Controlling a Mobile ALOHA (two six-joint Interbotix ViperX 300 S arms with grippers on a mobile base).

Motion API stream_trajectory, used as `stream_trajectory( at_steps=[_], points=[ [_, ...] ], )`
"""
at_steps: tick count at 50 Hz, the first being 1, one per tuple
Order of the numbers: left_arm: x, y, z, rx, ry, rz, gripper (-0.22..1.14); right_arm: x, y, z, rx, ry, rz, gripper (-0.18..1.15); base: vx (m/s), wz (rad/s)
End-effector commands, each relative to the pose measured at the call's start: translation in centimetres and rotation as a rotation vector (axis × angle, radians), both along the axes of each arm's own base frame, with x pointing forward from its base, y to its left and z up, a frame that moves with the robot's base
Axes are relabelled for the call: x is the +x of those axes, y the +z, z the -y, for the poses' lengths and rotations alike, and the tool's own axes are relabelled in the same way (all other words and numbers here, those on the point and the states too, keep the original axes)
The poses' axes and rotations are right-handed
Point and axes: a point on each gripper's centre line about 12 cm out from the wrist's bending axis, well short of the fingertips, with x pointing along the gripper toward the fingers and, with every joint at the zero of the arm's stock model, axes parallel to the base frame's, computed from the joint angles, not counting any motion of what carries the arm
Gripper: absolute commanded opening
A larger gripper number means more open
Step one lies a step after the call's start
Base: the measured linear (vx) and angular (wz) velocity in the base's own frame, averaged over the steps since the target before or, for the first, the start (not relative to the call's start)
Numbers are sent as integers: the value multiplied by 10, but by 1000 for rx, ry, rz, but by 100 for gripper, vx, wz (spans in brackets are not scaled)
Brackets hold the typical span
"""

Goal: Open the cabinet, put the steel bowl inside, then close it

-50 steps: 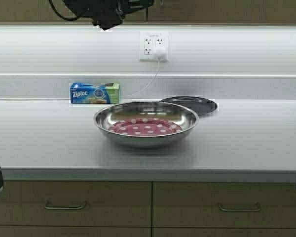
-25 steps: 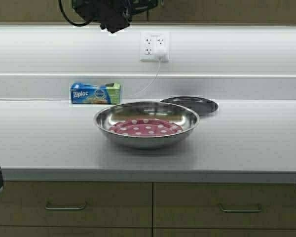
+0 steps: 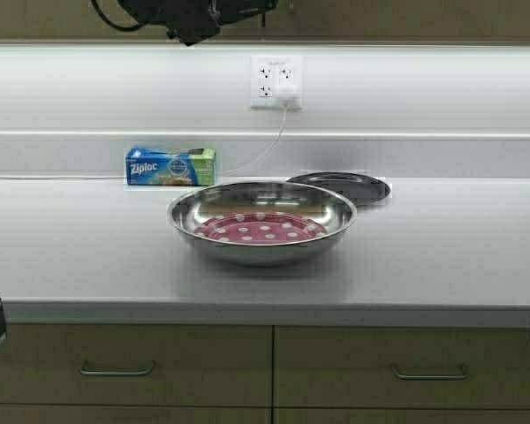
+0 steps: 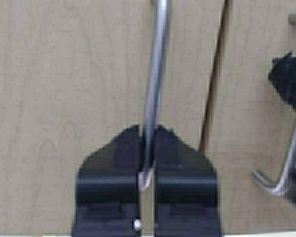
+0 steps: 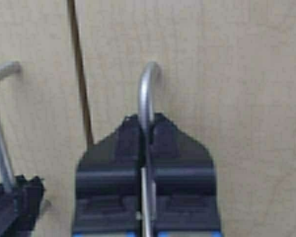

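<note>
The steel bowl (image 3: pixel 261 221), red with white dots inside, stands on the counter in the middle of the high view. The cabinet (image 3: pixel 406 18) shows as a tan strip along the top edge, and both arms (image 3: pixel 187 22) reach up to it. In the left wrist view my left gripper (image 4: pixel 147 131) is shut on the left door's steel bar handle (image 4: pixel 158 64). In the right wrist view my right gripper (image 5: pixel 147 121) is shut on the right door's handle (image 5: pixel 147 89). The seam between the doors (image 4: pixel 214 84) is a narrow dark line.
A flat dark plate (image 3: pixel 340 187) lies just behind the bowl to the right. A blue Ziploc box (image 3: pixel 170 166) stands against the backsplash. A wall outlet (image 3: pixel 276 81) has a cord plugged in. Under-counter drawers (image 3: pixel 124 367) are below the counter's front edge.
The dark gripper at the top edge of the high view has shifted slightly left and upward. The bowl and the rest of the counter have not moved.
</note>
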Motion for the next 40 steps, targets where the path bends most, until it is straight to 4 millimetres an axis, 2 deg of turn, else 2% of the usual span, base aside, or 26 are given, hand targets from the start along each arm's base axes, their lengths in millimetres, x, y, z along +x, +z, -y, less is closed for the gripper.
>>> stream_trajectory(
  at_steps=[1,22,40],
  points=[
    [-29,32,-14,-16,-25,19,3,-36,25,5,16,30,11,7,2,1],
    [-104,35,-58,64,-67,-74,3,-110,13,45,-55,110,-145,7,-1,0],
    [-154,42,-124,178,-73,-223,3,-142,3,92,-84,114,-256,7,-4,-1]
  ],
)
